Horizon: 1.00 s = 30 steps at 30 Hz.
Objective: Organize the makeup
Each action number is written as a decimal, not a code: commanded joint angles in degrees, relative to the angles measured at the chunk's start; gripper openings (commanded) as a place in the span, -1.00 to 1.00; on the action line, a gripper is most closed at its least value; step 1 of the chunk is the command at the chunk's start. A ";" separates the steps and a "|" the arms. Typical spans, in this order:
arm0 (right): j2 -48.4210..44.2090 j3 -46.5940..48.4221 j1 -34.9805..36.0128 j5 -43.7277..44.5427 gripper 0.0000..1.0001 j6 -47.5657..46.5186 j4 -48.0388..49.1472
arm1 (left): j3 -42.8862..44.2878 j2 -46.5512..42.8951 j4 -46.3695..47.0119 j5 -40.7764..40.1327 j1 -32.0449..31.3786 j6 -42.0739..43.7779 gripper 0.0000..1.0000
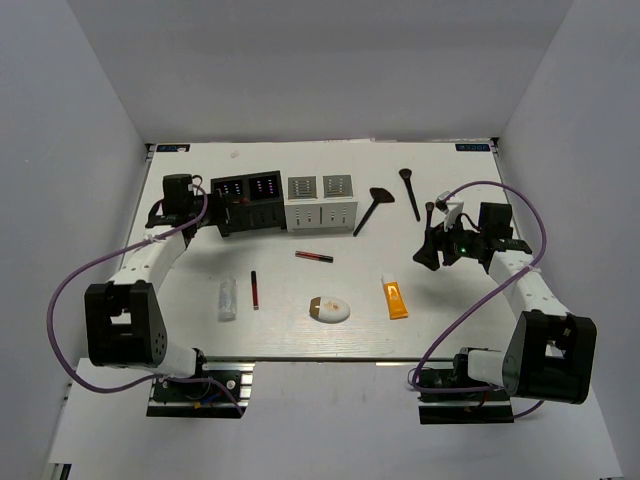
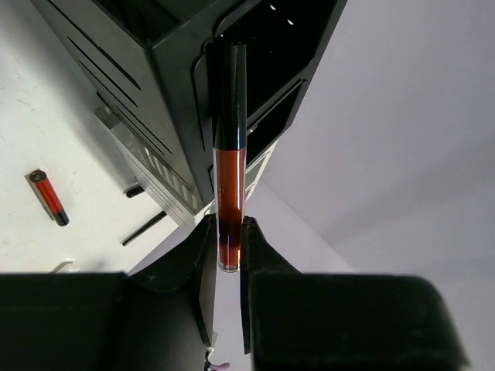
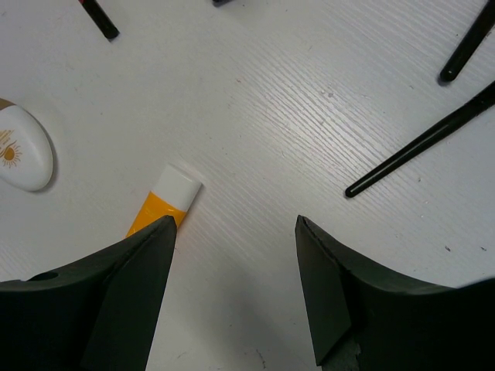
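Observation:
My left gripper [image 2: 228, 241] is shut on a thin lip stick [image 2: 229, 178] with a red body and a black cap. The cap end points into the black organizer [image 2: 155, 93]. In the top view this gripper [image 1: 215, 207] is at the left end of that organizer [image 1: 250, 212]. My right gripper [image 3: 236, 226] is open and empty above the table, beside the orange white-capped tube [image 3: 168, 197]. On the table lie two more lip sticks [image 1: 254, 290] [image 1: 314, 257], a clear bottle [image 1: 228, 298], a white oval compact [image 1: 330, 309], the tube [image 1: 395, 297] and three black brushes [image 1: 372, 208] [image 1: 410, 192] [image 1: 431, 215].
A white slotted organizer [image 1: 322, 201] stands right of the black one at the back. White walls close in the table on the left, right and far sides. Purple cables loop beside both arms.

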 commanded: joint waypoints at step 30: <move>-0.80 0.24 -0.01 -4.23 0.28 -2.95 -0.81 | 26.36 0.35 -30.63 7.76 -3.49 58.02 -0.53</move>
